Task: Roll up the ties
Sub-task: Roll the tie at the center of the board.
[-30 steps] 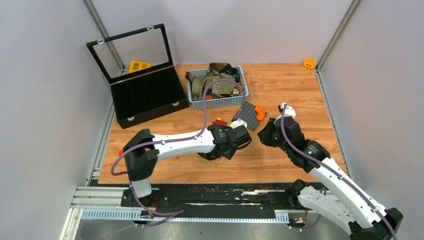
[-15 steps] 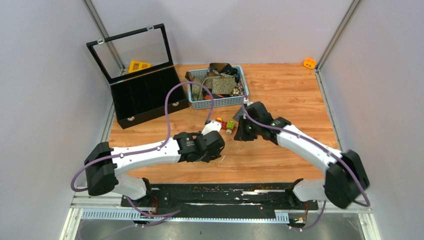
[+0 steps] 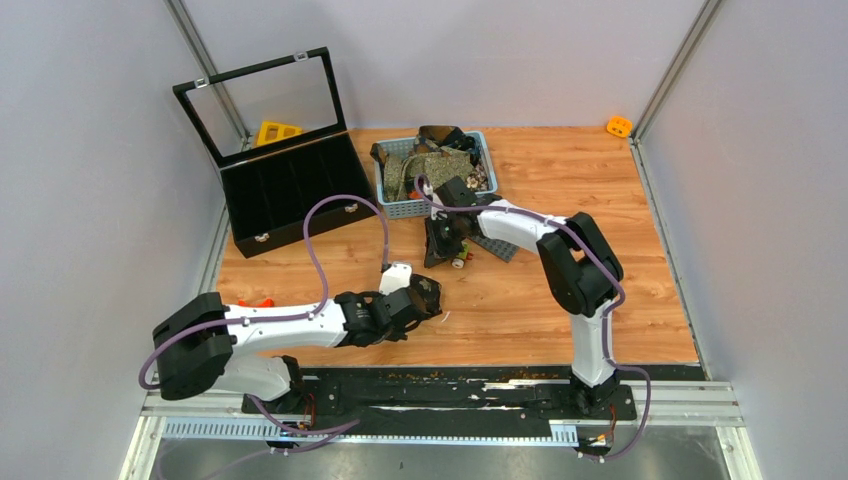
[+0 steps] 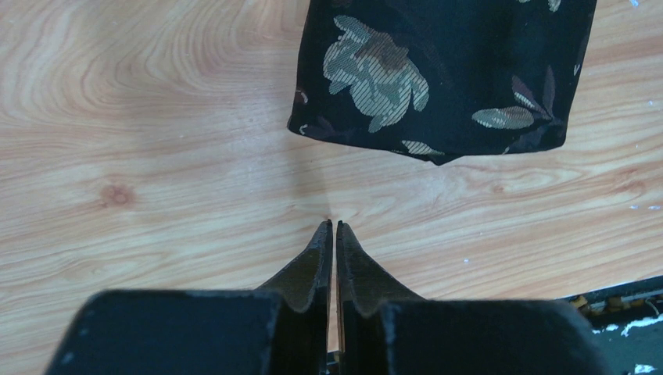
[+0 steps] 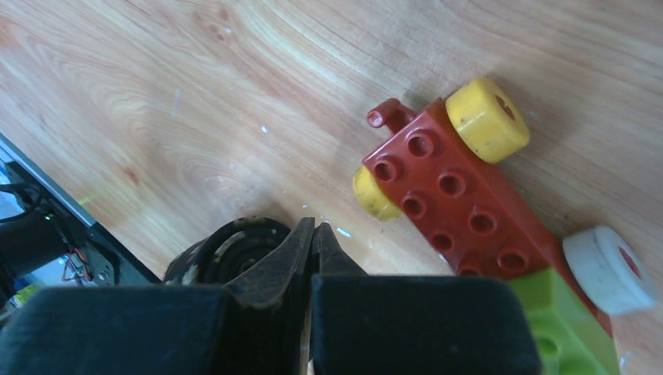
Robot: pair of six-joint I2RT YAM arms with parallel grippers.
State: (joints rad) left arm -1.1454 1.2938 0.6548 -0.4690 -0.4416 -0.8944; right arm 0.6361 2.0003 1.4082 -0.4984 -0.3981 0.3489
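Note:
A black tie with a pale floral print (image 4: 438, 70) lies on the wooden table just ahead of my left gripper (image 4: 334, 224), which is shut with nothing between its fingers and sits clear of the cloth. In the right wrist view the same kind of black printed tie shows as a tight roll (image 5: 227, 250) behind my right gripper (image 5: 314, 226). That gripper is shut and empty. More ties (image 3: 432, 165), olive, brown and black, are heaped in the blue basket (image 3: 440, 207). From above, the left gripper (image 3: 432, 292) is mid-table and the right gripper (image 3: 437, 258) is near the toys.
A red brick car with yellow wheels (image 5: 446, 183), a green brick (image 5: 563, 312) and a white wheel (image 5: 606, 269) lie beside the right gripper. A grey studded plate (image 3: 497, 245) is next to them. An open black case (image 3: 295, 190) stands back left. The front rail (image 3: 440, 390) borders the table.
The left arm pulled back toward the near left while its jaws closed. The right arm folded and swung left to the toys below the basket, its jaws closing fully.

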